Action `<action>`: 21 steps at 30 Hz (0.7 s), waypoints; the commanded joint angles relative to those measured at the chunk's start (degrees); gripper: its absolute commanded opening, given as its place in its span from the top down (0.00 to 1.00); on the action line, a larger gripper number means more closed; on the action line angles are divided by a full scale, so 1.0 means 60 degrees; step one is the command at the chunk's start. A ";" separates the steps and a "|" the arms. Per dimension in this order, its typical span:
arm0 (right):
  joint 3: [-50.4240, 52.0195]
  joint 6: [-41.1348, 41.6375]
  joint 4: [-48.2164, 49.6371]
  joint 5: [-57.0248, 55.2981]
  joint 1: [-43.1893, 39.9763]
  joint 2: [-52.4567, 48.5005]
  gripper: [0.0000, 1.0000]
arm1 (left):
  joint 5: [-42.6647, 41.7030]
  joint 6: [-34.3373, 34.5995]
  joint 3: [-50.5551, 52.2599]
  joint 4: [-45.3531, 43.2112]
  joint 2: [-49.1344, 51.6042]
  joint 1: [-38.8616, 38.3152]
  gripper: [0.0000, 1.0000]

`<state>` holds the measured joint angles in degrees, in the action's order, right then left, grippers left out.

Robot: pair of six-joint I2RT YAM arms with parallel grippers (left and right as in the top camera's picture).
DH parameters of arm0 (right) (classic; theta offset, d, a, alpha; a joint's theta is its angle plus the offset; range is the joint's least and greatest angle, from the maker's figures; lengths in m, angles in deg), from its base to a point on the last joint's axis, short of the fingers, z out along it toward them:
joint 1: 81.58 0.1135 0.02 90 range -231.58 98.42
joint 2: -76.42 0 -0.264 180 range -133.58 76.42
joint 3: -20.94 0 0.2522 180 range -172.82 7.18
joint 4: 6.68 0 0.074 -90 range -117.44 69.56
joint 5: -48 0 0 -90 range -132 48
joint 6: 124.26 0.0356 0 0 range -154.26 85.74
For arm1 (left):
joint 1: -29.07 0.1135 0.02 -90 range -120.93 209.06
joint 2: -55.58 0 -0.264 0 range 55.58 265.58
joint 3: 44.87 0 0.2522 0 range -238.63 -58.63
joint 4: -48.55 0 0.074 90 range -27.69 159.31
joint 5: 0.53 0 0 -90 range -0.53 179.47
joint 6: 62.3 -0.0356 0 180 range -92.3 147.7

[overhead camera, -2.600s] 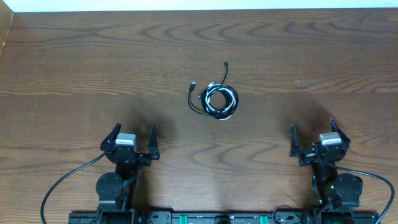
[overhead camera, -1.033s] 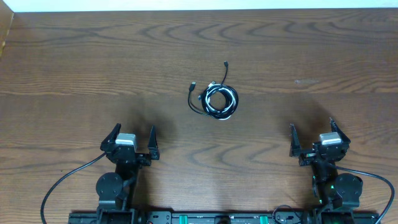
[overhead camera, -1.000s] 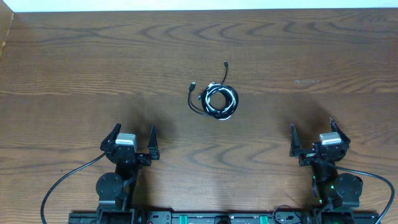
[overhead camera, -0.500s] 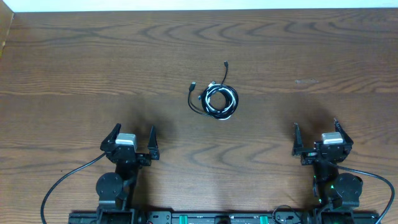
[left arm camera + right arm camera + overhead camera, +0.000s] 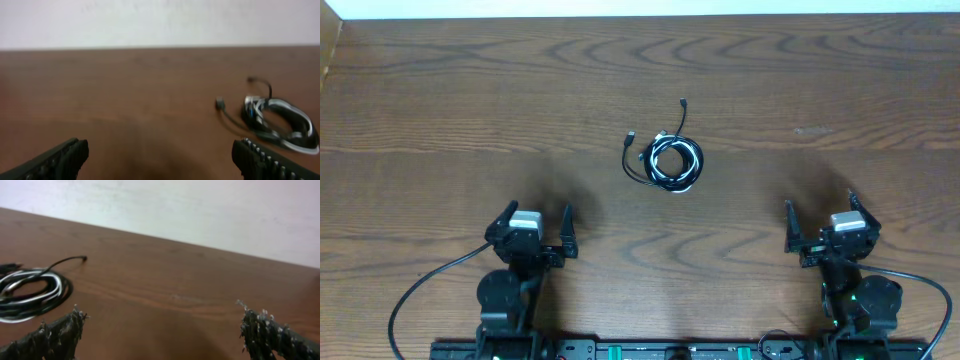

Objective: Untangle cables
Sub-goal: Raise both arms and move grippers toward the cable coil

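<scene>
cables (image 5: 656, 165) coil in thin black-white loops; left gripper (image 5: 536, 212) and right gripper (image 5: 820, 206) spread empty.

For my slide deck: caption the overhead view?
Thin black and white cords coiled on dark wooden table; left end effector and right end effector open.

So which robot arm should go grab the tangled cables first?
Probably the left. The left gripper sits a little nearer the cables, and a loose plug end sticks out toward its side. The right gripper is open too, just slightly farther away.
</scene>
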<state>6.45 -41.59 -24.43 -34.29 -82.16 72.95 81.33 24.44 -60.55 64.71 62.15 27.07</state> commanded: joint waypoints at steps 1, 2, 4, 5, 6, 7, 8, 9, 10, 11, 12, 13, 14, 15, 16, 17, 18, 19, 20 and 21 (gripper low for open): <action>-0.0525 0.0302 -0.0076 0.0448 -0.0040 -0.0495 0.01 | -0.0525 -0.0178 -0.0554 0.0182 0.0820 -0.0036 0.02; -0.0667 0.0342 -0.0124 0.0514 -0.0040 -0.0692 0.01 | -0.0554 -0.0200 -0.0831 0.0240 0.1151 -0.0036 0.02; -0.1053 0.0372 -0.0266 0.0659 -0.0040 -0.1191 0.01 | -0.0729 -0.0219 -0.1494 0.0331 0.1934 -0.0036 0.02; -0.1249 0.0375 -0.0313 0.0721 -0.0040 -0.1450 0.01 | -0.0794 -0.0277 -0.1836 0.0430 0.2324 -0.0036 0.02; -0.1577 0.0401 -0.0368 0.0790 -0.0040 -0.1883 0.01 | -0.0841 -0.0277 -0.2393 0.0674 0.2911 -0.0040 0.02; -0.1778 0.0401 -0.0382 0.0820 -0.0040 -0.2127 0.01 | -0.0885 -0.0277 -0.2718 0.0831 0.3242 -0.0040 0.02; -0.2029 0.0401 -0.0397 0.0892 -0.0040 -0.2441 0.01 | -0.0947 -0.0280 -0.3107 0.1045 0.3643 -0.0040 0.02; -0.2299 0.0397 -0.0426 0.0984 -0.0040 -0.2747 0.01 | -0.1013 -0.0277 -0.3501 0.1282 0.4033 -0.0040 0.02; -0.2583 0.0397 -0.0488 0.1086 -0.0040 -0.3056 0.01 | -0.1053 -0.0277 -0.3898 0.1534 0.4415 -0.0040 0.02; -0.2878 0.0397 -0.0579 0.1173 -0.0040 -0.3366 0.01 | -0.1078 -0.0277 -0.4291 0.1796 0.4783 -0.0040 0.02; -0.3184 0.0393 -0.0703 0.1257 -0.0040 -0.3679 0.01 | -0.1078 -0.0273 -0.4677 0.2065 0.5140 -0.0040 0.02; -0.3555 0.0393 -0.0889 0.1322 -0.0040 -0.4054 0.01 | -0.1075 -0.0277 -0.5060 0.2346 0.5475 -0.0040 0.02; -0.3883 0.0393 -0.1075 0.1341 -0.0040 -0.4390 0.01 | -0.1075 -0.0277 -0.5523 0.2707 0.5854 -0.0040 0.02; -0.4211 0.0393 -0.1282 0.1366 -0.0040 -0.4736 0.01 | -0.1078 -0.0277 -0.5938 0.3038 0.6175 -0.0040 0.02; -0.4557 0.0390 -0.1519 0.1406 -0.0040 -0.5093 0.01 | -0.1075 -0.0277 -0.6360 0.3381 0.6488 -0.0040 0.02; -0.4903 0.0386 -0.1774 0.1464 -0.0044 -0.5450 0.01 | -0.1075 -0.0277 -0.6783 0.3730 0.6790 -0.0040 0.02; -0.5260 0.0339 -0.2055 0.1548 -0.0044 -0.5810 0.01 | -0.1075 -0.0277 -0.7206 0.4076 0.7100 -0.0040 0.02; -0.5679 0.0237 -0.2401 0.1672 -0.0044 -0.6237 0.01 | -0.1075 -0.0280 -0.7632 0.4422 0.7417 -0.0040 0.02; -0.6043 0.0160 -0.2710 0.1778 -0.0044 -0.6597 0.01 | -0.1075 -0.0277 -0.8058 0.4776 0.7730 -0.0040 0.02; -0.6408 0.0131 -0.3016 0.1836 -0.0040 -0.6961 0.01 | -0.1078 -0.0277 -0.8488 0.5140 0.8036 -0.0040 0.02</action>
<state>-27.04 -40.21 -40.27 -25.84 -82.16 35.45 75.78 23.17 -104.72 92.66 106.58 27.07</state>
